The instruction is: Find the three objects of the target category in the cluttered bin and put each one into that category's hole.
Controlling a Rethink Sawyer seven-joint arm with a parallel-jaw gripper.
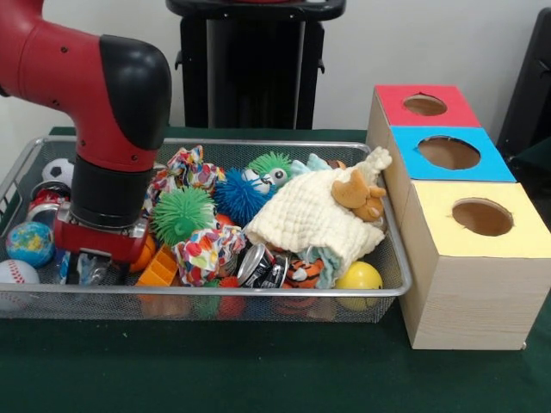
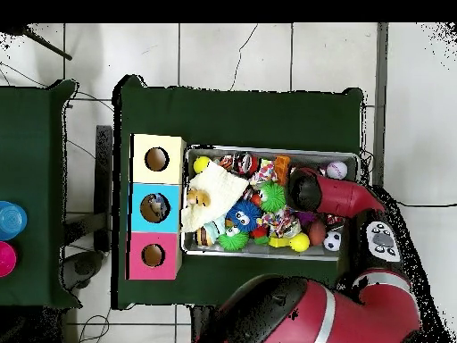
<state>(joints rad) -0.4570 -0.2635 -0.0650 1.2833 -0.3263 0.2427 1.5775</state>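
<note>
The wire-mesh bin lies on the green table, full of toys; it also shows in the overhead view. My gripper is lowered into the bin's left end in the front view, under the red and black wrist. In the overhead view the wrist hides it. Something see-through and crinkly shows right under the gripper; I cannot tell whether it is a bottle or whether it is held. No other clear bottle shows. The blue-topped hole is the middle one on the wooden box.
The red-topped hole and the yellow-topped hole flank the blue one. In the bin lie a cream cloth, a green spiky ball, a silver can, a yellow ball and a baseball.
</note>
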